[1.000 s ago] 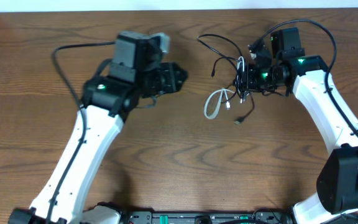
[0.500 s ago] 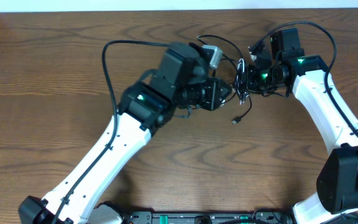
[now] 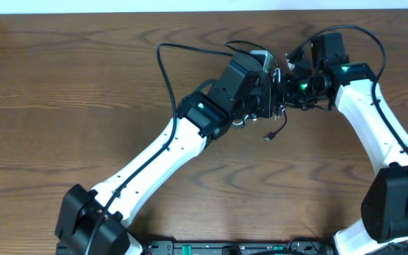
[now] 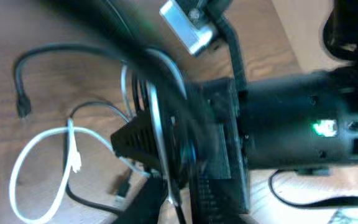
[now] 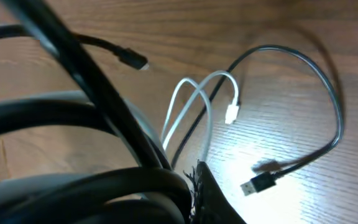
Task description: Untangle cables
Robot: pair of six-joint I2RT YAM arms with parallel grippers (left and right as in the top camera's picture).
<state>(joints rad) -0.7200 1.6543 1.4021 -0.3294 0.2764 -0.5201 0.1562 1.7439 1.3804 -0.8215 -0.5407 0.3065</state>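
The cables hang tangled from my right gripper, above the table. A black cable's plug (image 3: 268, 137) sticks out below the two grippers. My left gripper (image 3: 273, 97) (image 4: 173, 202) meets my right gripper (image 3: 283, 92) there. In the left wrist view a thin strand runs between the nearly closed left jaws, and blur hides which cord it is. The white cable (image 4: 36, 149) loops to the left. In the right wrist view the white cable (image 5: 191, 106) runs down into my shut right gripper (image 5: 194, 199), and the black cable (image 5: 328, 93) arcs round to a USB plug (image 5: 257, 183).
My left arm (image 3: 154, 156) stretches diagonally across the wooden table (image 3: 62, 106). The right arm (image 3: 374, 120) comes in from the right. Black cables (image 5: 73, 124) of the tangle fill the left of the right wrist view. The table's back edge (image 3: 119, 10) runs along the top.
My left arm has swung right from the table's left to the tangle, covering the white loop from overhead, and its jaws have narrowed. The right arm has stayed put.
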